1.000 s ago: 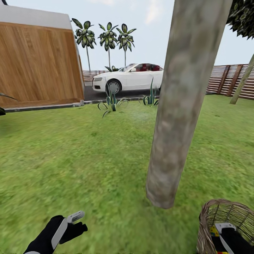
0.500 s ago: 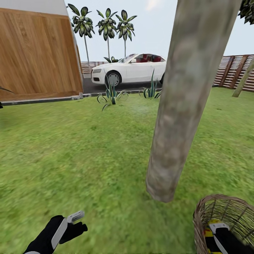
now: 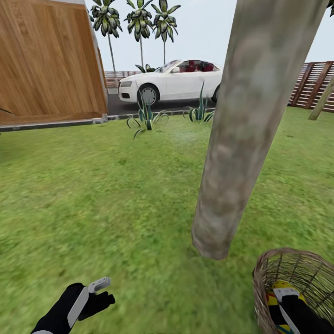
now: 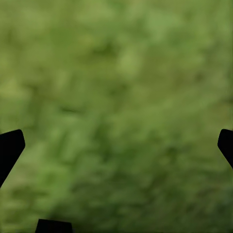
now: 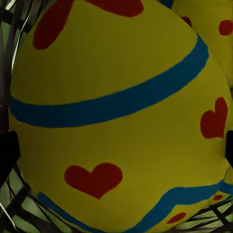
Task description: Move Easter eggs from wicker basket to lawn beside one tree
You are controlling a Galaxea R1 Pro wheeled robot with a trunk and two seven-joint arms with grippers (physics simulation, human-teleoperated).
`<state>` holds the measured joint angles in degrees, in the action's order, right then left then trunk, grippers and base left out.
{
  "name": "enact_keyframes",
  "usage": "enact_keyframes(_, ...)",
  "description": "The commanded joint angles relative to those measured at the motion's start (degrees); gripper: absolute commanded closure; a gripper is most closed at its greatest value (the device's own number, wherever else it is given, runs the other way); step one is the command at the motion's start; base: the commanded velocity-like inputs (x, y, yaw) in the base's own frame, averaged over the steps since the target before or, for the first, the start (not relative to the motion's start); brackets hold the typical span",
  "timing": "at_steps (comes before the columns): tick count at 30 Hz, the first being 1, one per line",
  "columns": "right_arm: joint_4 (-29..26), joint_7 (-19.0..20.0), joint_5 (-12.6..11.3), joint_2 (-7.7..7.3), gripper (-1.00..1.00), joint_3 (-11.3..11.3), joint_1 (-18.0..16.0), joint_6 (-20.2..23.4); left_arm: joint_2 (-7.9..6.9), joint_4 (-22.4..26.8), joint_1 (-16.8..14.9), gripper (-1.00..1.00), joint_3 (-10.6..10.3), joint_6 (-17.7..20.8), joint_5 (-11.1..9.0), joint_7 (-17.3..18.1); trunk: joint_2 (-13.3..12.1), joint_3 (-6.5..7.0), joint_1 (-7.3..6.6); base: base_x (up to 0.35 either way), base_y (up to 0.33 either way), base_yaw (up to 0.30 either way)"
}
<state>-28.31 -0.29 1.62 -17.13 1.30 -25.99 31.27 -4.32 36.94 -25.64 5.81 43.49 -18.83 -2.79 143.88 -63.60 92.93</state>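
Observation:
The wicker basket stands on the lawn just right of the thick mottled tree. My right gripper reaches down inside it and is open. A yellow Easter egg with red hearts and blue bands lies between its fingertips; whether they touch it I cannot tell. That egg peeks out beside the wrist in the head view. A second egg with red dots lies behind it. The third egg is hidden. My left gripper hangs open over bare grass.
A wooden garage door and a white car on the driveway stand far ahead, with spiky plants at the lawn's edge. A slatted fence runs at the right. Open grass stretches left of the trunk.
The camera has tilted down, so more of the basket shows. My right gripper sits a little lower in the basket. The left arm has not moved.

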Motion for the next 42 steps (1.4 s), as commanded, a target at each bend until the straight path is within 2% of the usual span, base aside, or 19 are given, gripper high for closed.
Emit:
enact_keyframes(1,2.29,0.14,-0.57,0.00,1.00,0.05,0.06,0.27,0.01,0.07,-0.02,-1.00,0.08,0.28,-0.51,-0.29,0.01,-0.06,0.00,0.000,0.000,0.000)
enact_keyframes(40,2.38,0.11,-0.57,-0.01,1.00,0.10,0.06,0.37,0.01,0.17,-0.02,-1.00,0.08,0.28,-0.52,-0.25,0.01,-0.06,0.00,0.000,0.000,0.000)
enact_keyframes(42,2.38,0.11,-0.57,-0.01,1.00,0.10,0.06,0.37,0.01,0.16,-0.02,-1.00,0.08,0.28,-0.51,-0.28,-0.02,0.38,-0.05,0.000,0.000,0.000)
